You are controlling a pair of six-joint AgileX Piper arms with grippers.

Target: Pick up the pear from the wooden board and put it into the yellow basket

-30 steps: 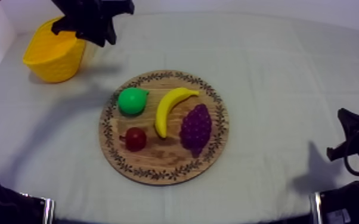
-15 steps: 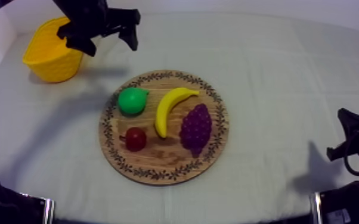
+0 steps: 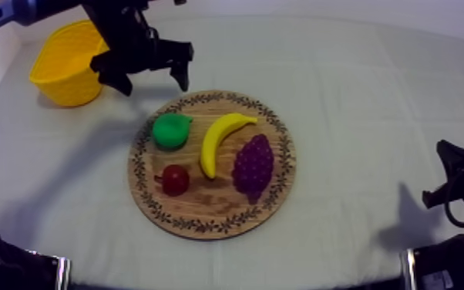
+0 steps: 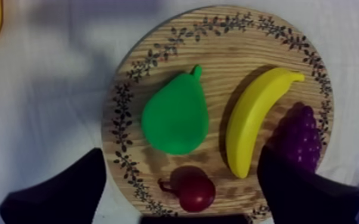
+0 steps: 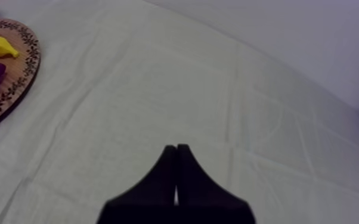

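A green pear [image 3: 171, 129] [image 4: 176, 114] lies on the left part of the round wooden board [image 3: 280, 185] [image 4: 158, 50], beside a banana [image 3: 221, 139] [image 4: 254, 118]. The yellow basket [image 3: 65, 65] stands at the table's far left. My left gripper [image 3: 152, 79] [image 4: 182, 184] hovers open just behind the board, between basket and pear, with nothing between its wide-spread fingers [image 4: 62, 193]. My right gripper [image 5: 176, 149] is shut, its fingers together as a narrow wedge over bare cloth; it rests low at the table's right side [image 3: 455, 181].
On the board also lie a bunch of purple grapes [image 3: 253, 166] [image 4: 298, 137] and a small red fruit [image 3: 175, 180] [image 4: 192, 189]. A white wall edge runs along the table's left side. Bare cloth stretches to the right of the board.
My left gripper has opened wide and sunk almost straight down beside the basket. The fruit and the right arm have not moved.
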